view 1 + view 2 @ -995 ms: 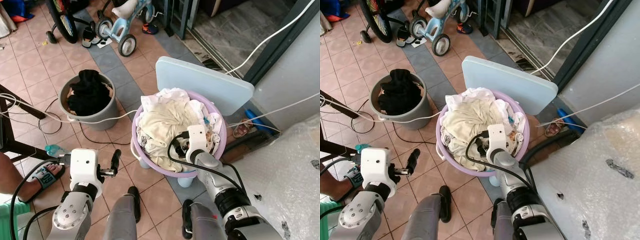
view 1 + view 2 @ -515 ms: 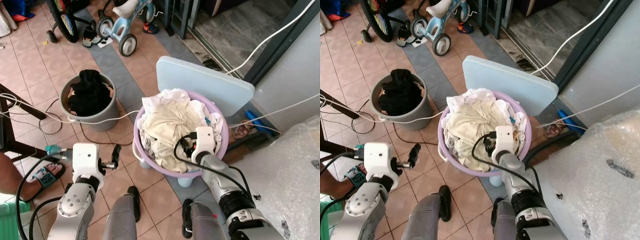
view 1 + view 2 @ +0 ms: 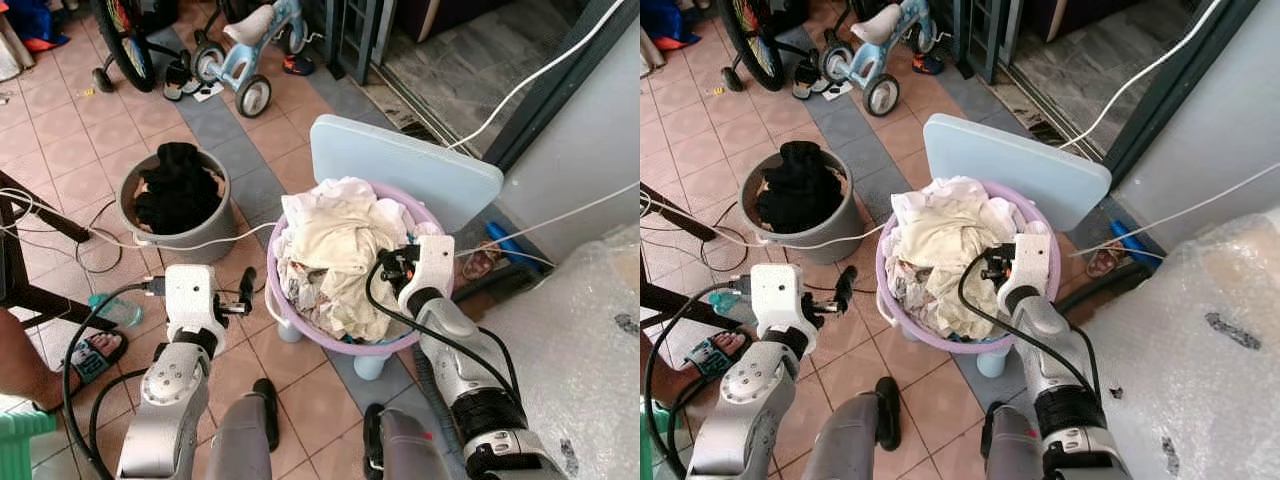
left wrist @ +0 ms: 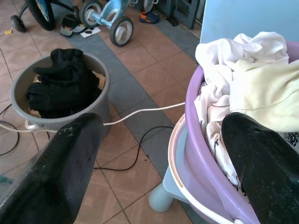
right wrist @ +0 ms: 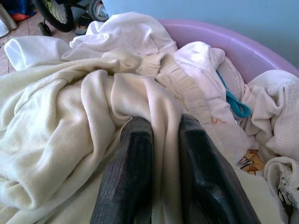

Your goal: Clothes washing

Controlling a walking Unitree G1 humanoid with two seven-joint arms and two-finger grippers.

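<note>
Landmark: purple basin [image 3: 300, 325], full of light laundry, standing on a pale blue stool [image 3: 368, 362].

Change, right side: the right gripper [image 5: 159, 140] has risen from the near rim of the basin toward the top of the pile over the last second. The cream sweater [image 3: 340, 245] has bunched up higher with it.

Right fingers: pinched together on a ridge of the cream sweater, the knit fold squeezed between the two black pads.

Change, left side: the left gripper [image 3: 246, 290] has swung in from out over the floor tiles and now sits just beside the basin's outer wall.

Left fingers: spread wide, holding nothing; the basin rim lies between them in the wrist view.

Meaning for task: judged as the start of a lift-out. The grasp looks secure, but most of the sweater is still in the basin.

Sweater location: on top of the pile, draped from the middle of the basin toward its near rim, over white pieces [image 5: 131, 30].

Sweater axis: crumpled, no clear heading; the gripped fold runs roughly in line with the right fingers, toward the basin's far rim.

Nearby: grey bucket [image 3: 210, 225] of dark clothes, apart from the basin on its left.
</note>
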